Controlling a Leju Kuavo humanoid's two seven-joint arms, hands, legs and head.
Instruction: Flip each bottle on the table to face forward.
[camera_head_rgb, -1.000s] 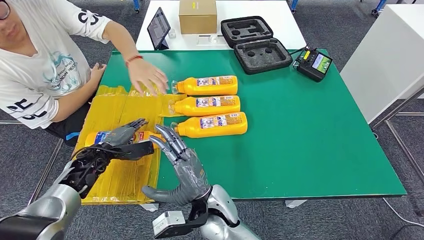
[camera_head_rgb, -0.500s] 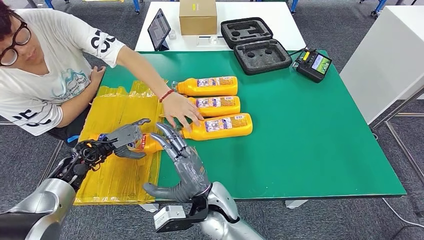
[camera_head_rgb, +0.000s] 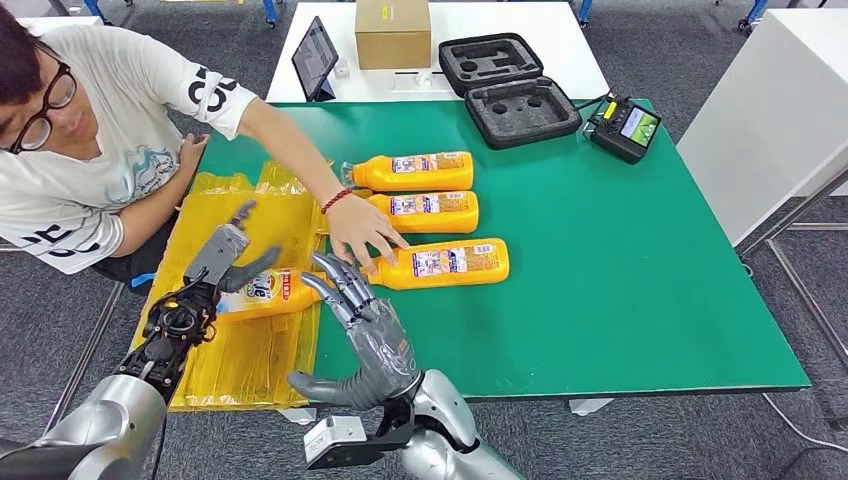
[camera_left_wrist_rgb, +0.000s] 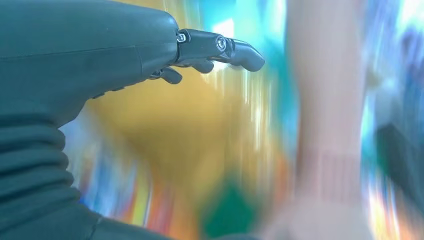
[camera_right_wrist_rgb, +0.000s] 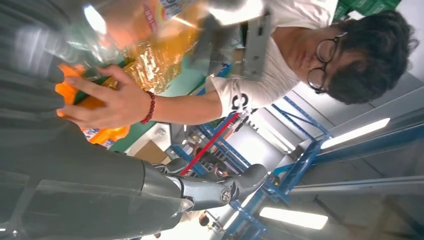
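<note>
Bottle handling is progressing: left hand is now lifting, fingers open and empty, the yellow plastic bottle still lying on the yellow bags on the green worktop. Right hand is hovering beside it, fingers spread, holding nothing.

The 4 bottles look like glossy orange plastic with printed paper-like labels. At the left of the frame, the yellow sheeting is thin, shiny, crinkled plastic film. The table has a matt, smooth green top. Both arms are brushed silver metal; the left hand and right hand are dark grey with a dull metallic sheen. At the top, the cardboard box is matt brown, and the case holds matt black foam.
</note>
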